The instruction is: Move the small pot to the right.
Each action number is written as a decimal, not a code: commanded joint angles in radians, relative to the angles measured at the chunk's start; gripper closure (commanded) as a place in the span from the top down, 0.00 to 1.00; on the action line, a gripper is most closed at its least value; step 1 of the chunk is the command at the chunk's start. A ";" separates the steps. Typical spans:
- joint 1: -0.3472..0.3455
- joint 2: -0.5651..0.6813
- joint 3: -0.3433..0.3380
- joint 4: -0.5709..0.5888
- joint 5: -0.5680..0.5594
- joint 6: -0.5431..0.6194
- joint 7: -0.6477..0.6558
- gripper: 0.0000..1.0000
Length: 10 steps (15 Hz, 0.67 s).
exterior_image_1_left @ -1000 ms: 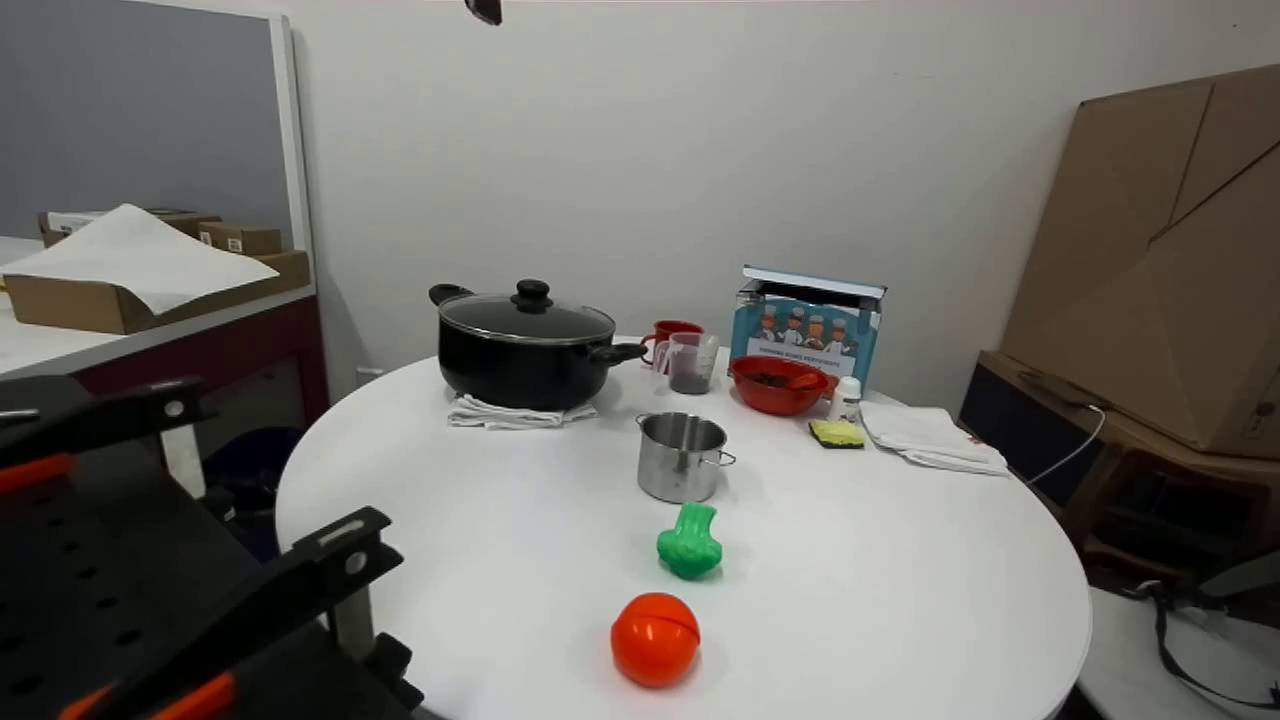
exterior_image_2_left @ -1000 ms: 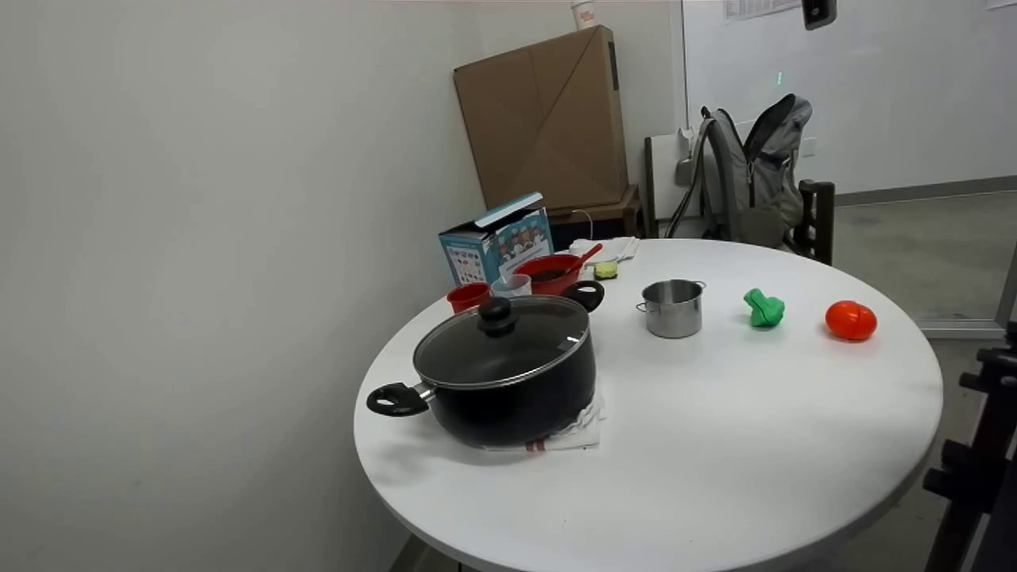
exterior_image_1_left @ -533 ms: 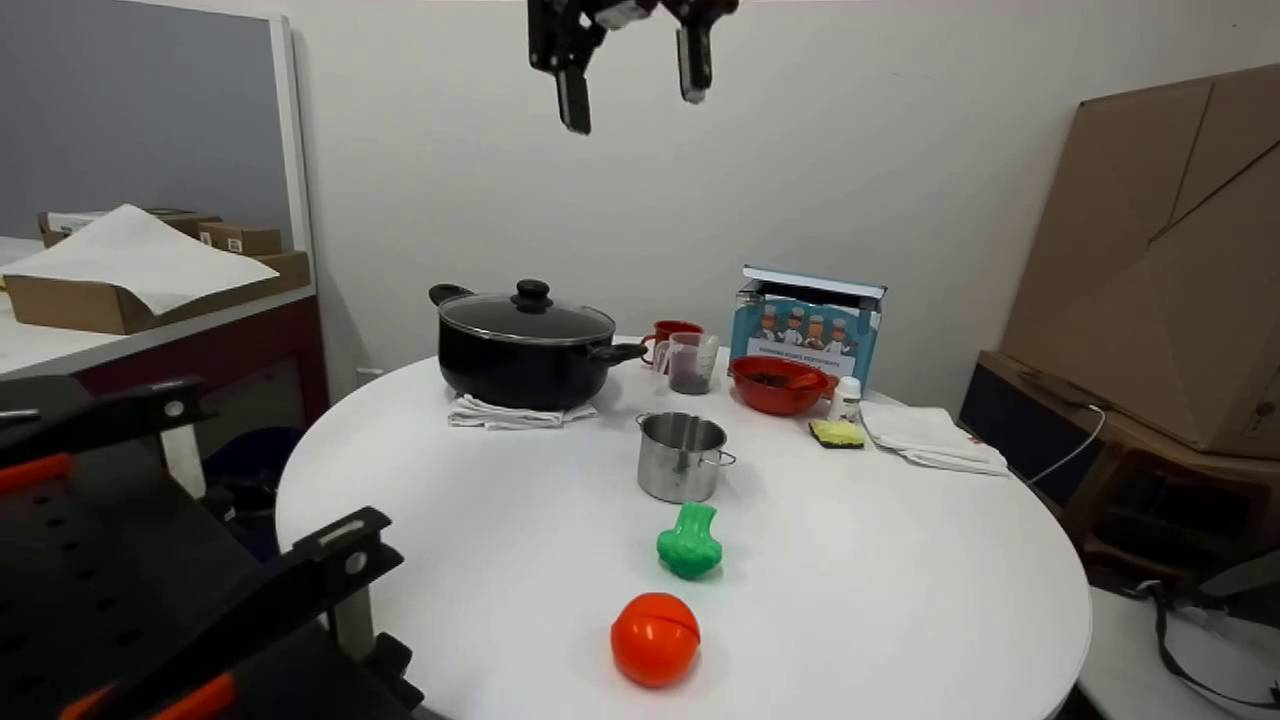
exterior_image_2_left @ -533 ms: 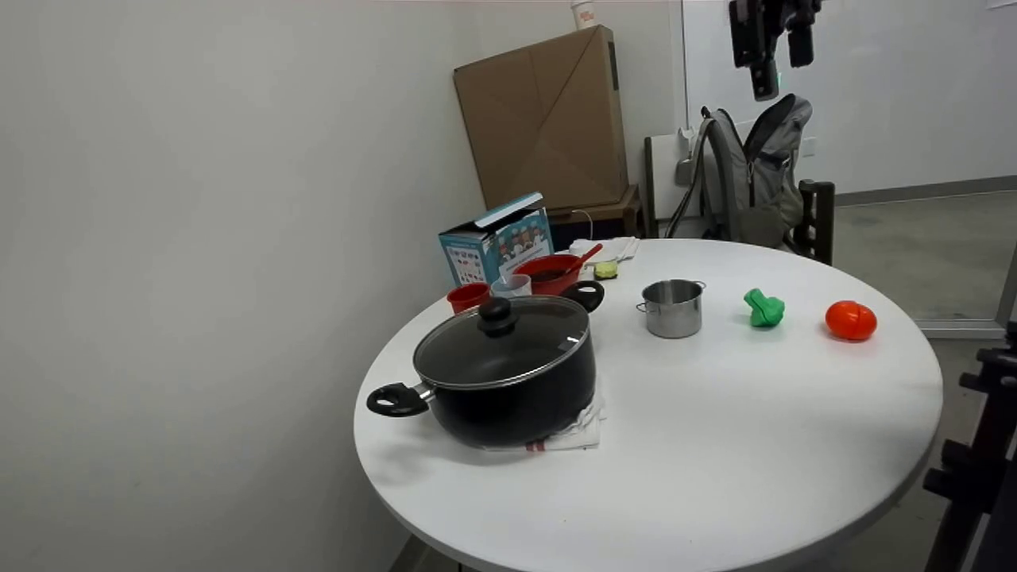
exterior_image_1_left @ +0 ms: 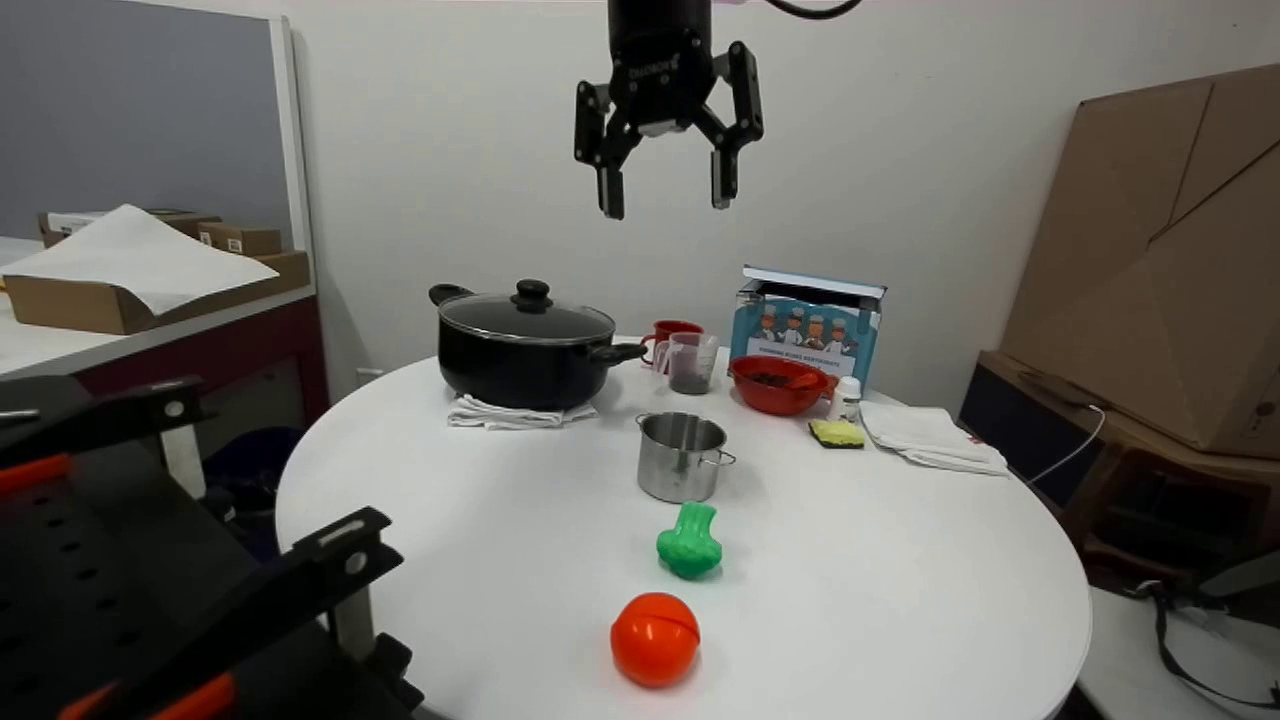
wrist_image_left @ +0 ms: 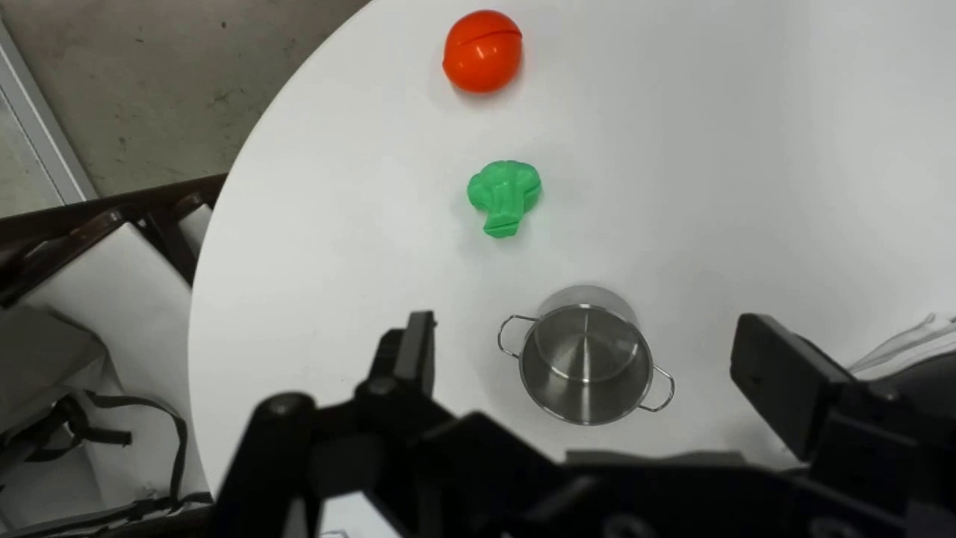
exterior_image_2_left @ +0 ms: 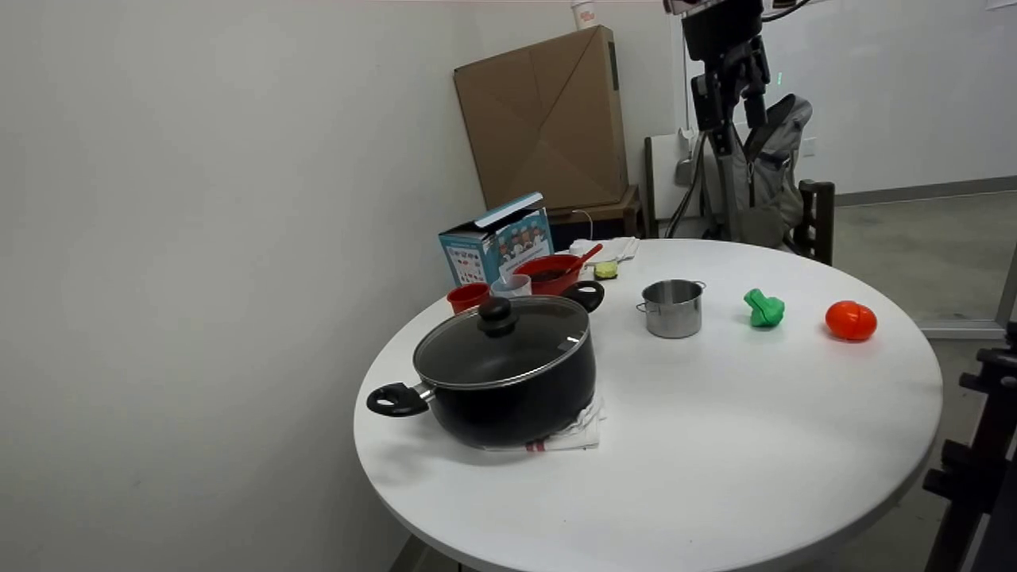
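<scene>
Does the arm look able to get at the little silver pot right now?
Probably yes. The gripper hangs open above the table, and the wrist view shows the small pot between its fingers with nothing over it. The green toy broccoli sits apart.

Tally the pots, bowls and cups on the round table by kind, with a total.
Pots: 2 (small silver pot, large black pot)
Bowls: 1 (red bowl)
Cups: 2 (red cup, clear measuring cup)
Total: 5

In an exterior view, the small pot (exterior_image_1_left: 668, 470) stands on the table (exterior_image_1_left: 880, 580) behind the toy broccoli (exterior_image_1_left: 690, 545); behind and left, a lidded pot (exterior_image_1_left: 520, 370) rests on a towel (exterior_image_1_left: 510, 417).
</scene>
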 commanded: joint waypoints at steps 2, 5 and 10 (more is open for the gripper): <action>0.027 0.158 -0.037 0.128 -0.037 0.016 -0.029 1.00; 0.042 0.245 -0.051 0.167 -0.073 0.035 -0.061 1.00; 0.051 0.398 -0.078 0.245 -0.073 0.062 -0.100 1.00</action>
